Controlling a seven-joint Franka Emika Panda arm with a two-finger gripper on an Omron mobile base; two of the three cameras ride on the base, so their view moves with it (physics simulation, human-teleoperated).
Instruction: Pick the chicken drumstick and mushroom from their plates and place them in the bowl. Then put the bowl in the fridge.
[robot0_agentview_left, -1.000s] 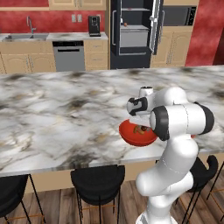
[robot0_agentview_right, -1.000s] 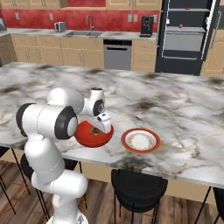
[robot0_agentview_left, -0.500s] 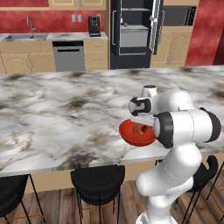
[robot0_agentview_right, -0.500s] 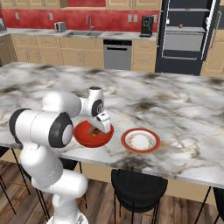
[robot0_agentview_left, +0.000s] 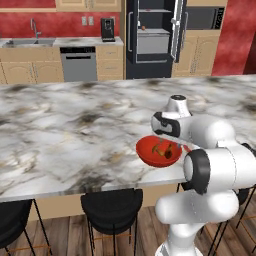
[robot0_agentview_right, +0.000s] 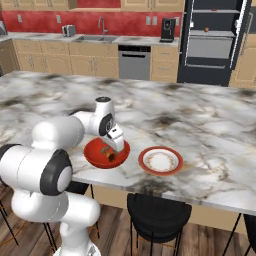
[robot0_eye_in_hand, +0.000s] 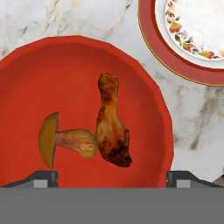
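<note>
- Left base view: the red bowl (robot0_agentview_left: 159, 151) sits near the front edge of the marble counter (robot0_agentview_left: 75, 130), with brown food lying in it. The white arm bends over it from the right, and the gripper (robot0_agentview_left: 169, 146) hangs just above the bowl's far side. Across the room the black fridge (robot0_agentview_left: 155, 37) stands with its doors open, grey shelves showing, between wooden cabinets; a grey dishwasher (robot0_agentview_left: 78, 64) and a sink (robot0_agentview_left: 35, 42) lie to its left.
- Right base view: the bowl (robot0_agentview_right: 106, 153) rests on the counter (robot0_agentview_right: 200, 125) just beside the red-rimmed plate (robot0_agentview_right: 160, 160), close but apart. The gripper (robot0_agentview_right: 113, 147) points down into the bowl. The fridge (robot0_agentview_right: 214, 42) stands at the upper right.
- Hand view: the camera looks straight down into the bowl (robot0_eye_in_hand: 65, 78). The chicken drumstick (robot0_eye_in_hand: 112, 124) lies near the middle, and the mushroom (robot0_eye_in_hand: 65, 141) lies on its side with its stem touching the drumstick. The two fingertips (robot0_eye_in_hand: 41, 177) stand wide apart at the bowl's near rim, holding nothing. The red-rimmed plate (robot0_eye_in_hand: 153, 39), with a flowered white centre, lies just beyond the bowl.
</note>
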